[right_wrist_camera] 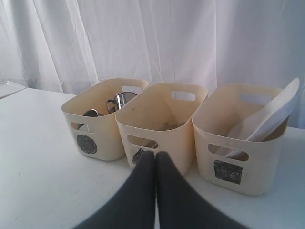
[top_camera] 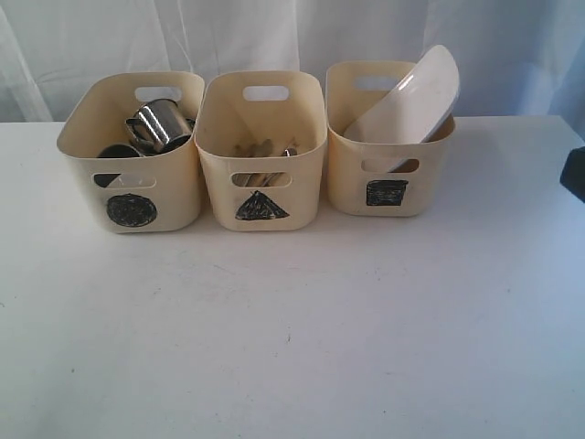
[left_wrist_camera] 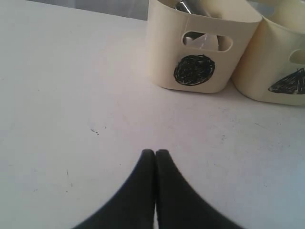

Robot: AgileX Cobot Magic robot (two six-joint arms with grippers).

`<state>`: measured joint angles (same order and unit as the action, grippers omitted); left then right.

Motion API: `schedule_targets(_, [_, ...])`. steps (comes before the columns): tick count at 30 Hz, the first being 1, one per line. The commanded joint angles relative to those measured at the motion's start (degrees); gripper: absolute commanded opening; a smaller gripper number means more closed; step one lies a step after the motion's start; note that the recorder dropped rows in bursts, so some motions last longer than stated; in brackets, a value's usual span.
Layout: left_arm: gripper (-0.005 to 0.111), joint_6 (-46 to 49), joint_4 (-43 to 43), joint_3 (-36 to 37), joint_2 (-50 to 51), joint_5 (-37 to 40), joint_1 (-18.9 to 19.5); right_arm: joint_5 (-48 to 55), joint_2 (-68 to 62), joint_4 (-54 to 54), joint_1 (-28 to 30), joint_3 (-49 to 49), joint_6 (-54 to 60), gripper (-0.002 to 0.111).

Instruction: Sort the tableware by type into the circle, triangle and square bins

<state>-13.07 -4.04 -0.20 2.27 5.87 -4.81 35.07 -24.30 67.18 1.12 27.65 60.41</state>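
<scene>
Three cream tubs are lined across the upper middle of the exterior view: circle bin at left, triangle bin centre, square bin at right. A steel mug is seen in the circle bin. Wooden chopsticks and cutlery (too small to tell apart) lie in the triangle bin. The white square plate is leaned in the square bin, its edge above the rim. No tableware is seen on the table. Left gripper and right gripper are pinched closed, nothing held. Sorting is judged finished; arms are best drawn off low and wide of the bins, so the tilted plate is not knocked.
</scene>
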Motion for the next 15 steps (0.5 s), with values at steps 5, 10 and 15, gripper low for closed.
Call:
schedule_targets(5, [0.0, -0.1, 0.0, 0.2, -0.3, -0.2, 0.1, -4.4, 0.9, 0.0, -1.1, -4.1, -2.9, 0.0])
schedule_targets(10, [0.0, -0.1, 0.0, 0.2, -0.3, -0.2, 0.1, -9.9, 6.0, -4.9, -1.1, -9.9, -8.3, 0.0])
schedule_targets(15, [0.0, -0.1, 0.0, 0.2, -0.3, -0.2, 0.1, -13.7, 12.5, -7.4, -1.1, -13.7, -8.0, 0.0])
